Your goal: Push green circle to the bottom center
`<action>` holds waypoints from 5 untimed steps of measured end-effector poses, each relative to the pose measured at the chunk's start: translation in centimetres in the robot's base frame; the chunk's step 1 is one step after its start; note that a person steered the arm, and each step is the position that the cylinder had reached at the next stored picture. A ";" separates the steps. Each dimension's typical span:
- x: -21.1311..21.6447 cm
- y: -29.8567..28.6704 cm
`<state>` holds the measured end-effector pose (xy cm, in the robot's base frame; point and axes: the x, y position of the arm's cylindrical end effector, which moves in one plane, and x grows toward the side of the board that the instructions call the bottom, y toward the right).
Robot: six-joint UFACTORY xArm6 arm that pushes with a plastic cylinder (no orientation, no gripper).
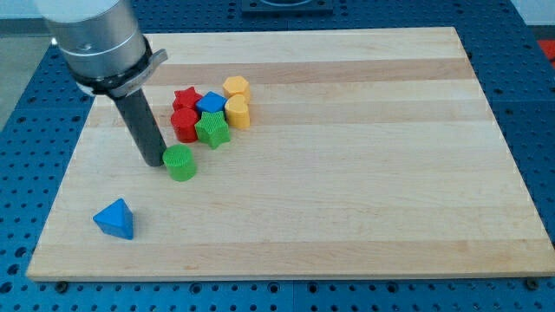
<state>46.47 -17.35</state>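
Presently: green circle [180, 162], left of tabletop [364, 199] centre, just below the block cluster; likely light, rigid, slides readily. My tip [154, 161] touches its left side; no fingers fitted. Push from its upper-left edge.

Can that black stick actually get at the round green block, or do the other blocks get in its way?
Probably yes. My tip already sits right against the green circle, on its left in the view. The green star and the cluster lie above it, not between them.

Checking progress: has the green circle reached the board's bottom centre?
No, the green circle sits left of centre, mid-board, with my tip at its left.
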 end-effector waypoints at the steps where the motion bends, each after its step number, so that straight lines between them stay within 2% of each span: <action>1: 0.2 5.5; 2: 0.2 5.8; 3: 3.4 6.4; 5: 6.5 9.5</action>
<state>52.96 -7.81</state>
